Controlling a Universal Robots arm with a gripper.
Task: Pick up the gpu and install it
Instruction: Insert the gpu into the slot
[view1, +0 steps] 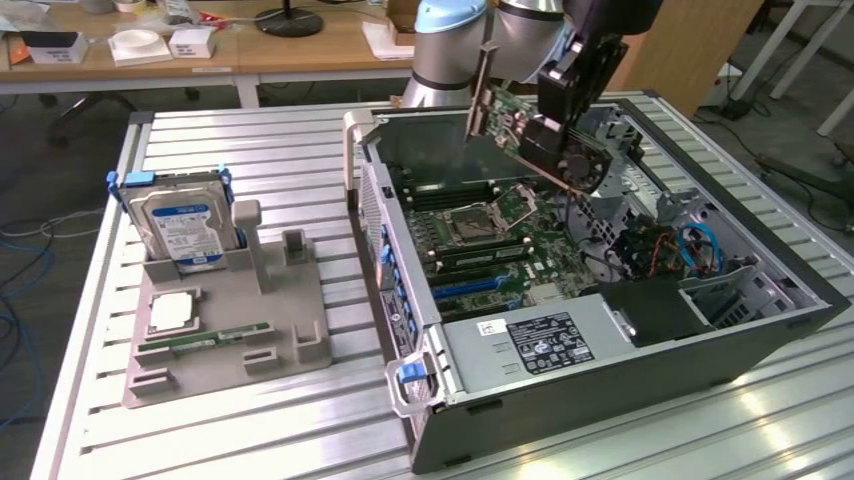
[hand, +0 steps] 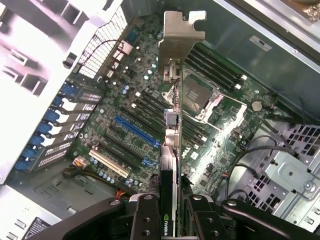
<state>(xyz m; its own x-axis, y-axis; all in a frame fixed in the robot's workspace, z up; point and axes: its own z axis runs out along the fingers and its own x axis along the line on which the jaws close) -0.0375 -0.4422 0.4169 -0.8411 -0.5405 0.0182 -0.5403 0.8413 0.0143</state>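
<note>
The gripper (view1: 563, 112) has the gpu (view1: 531, 135) in hand. Its fingers (hand: 146, 220) stand only a narrow gap apart, pressed on both faces of the card, which the wrist view shows edge-on. The gpu hangs tilted in the air over the open case (view1: 641, 380), above the motherboard (view1: 507, 250) and near the case's far wall. Its metal bracket (hand: 181, 30) is at the end away from the gripper. Under it lie the CPU socket (hand: 192, 95) and a blue slot (hand: 136, 131).

The case takes up the side of the table (view1: 240, 150) on the exterior view's right. Near the opposite edge sits a grey holder (view1: 274, 300) carrying an upright hard drive (view1: 180, 225) and a flat memory stick (view1: 207, 340).
</note>
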